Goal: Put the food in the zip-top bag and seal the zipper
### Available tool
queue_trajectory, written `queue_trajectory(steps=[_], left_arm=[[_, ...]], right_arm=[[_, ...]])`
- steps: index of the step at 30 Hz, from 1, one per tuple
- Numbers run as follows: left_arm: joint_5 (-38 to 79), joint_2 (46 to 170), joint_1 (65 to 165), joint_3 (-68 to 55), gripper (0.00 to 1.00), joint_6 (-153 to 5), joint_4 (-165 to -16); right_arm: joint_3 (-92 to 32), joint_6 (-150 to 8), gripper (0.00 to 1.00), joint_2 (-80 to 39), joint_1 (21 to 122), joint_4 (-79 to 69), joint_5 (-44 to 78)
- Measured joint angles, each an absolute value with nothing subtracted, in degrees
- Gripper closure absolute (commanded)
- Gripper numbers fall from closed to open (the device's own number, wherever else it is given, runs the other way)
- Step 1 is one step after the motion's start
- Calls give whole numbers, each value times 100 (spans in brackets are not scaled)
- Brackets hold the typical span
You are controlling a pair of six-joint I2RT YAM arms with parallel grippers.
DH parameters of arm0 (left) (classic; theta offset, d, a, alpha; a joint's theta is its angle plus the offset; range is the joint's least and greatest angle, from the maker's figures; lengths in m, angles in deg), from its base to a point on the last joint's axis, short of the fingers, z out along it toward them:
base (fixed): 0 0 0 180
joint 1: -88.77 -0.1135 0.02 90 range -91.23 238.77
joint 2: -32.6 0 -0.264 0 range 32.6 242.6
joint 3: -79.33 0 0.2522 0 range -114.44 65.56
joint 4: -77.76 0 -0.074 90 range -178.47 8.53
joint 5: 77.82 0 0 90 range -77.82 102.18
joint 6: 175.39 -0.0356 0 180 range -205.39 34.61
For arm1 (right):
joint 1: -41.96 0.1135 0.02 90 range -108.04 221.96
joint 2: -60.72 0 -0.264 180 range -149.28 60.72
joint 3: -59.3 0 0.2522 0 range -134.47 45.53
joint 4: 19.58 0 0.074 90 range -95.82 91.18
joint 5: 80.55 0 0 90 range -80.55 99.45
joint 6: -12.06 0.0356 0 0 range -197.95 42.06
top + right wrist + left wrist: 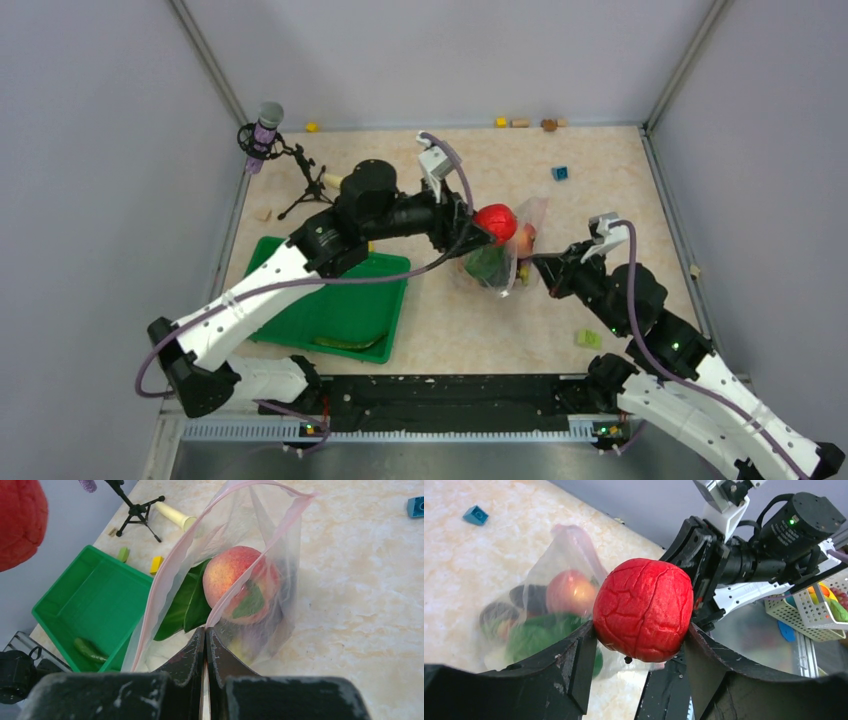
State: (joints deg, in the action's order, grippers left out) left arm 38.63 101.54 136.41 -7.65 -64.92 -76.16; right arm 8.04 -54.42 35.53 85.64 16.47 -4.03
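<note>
Left fingers [574, 665]: clamped on red toy fruit [643, 607], aloft just above bag mouth. Right fingers [192, 655]: pinched tight on zip-top bag [287, 587] rim at pink zipper [156, 585], mouth gaping. Inside bag, resting on worktop [360, 580]: peach [232, 572], bok choy [187, 605]. Nearby: green tray [90, 595].

No text, label, brand, number or sign can be read in any view.
</note>
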Motion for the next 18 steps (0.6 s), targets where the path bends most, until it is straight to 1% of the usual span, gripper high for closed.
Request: queue_trajectory(steps=[3,6,14,18], left_arm=[[3704,10823,13930,-1554,100,-6736,-7277],[3457,11184,14126,-1962,100,-6962,-6980],[2742,11337,14345,-2179,100,-7410,-6416],[2283,11433,14360,-2406,100,-7556,-6215]], right_arm=[[747,-5450,100,3542,8564,1695,-370],[518,-5487,100,3470,8564,1806,-331],[-234,-5560,100,3035,8564,1970,-215],[-400,-5588,100,2817,8564,1979,-81]])
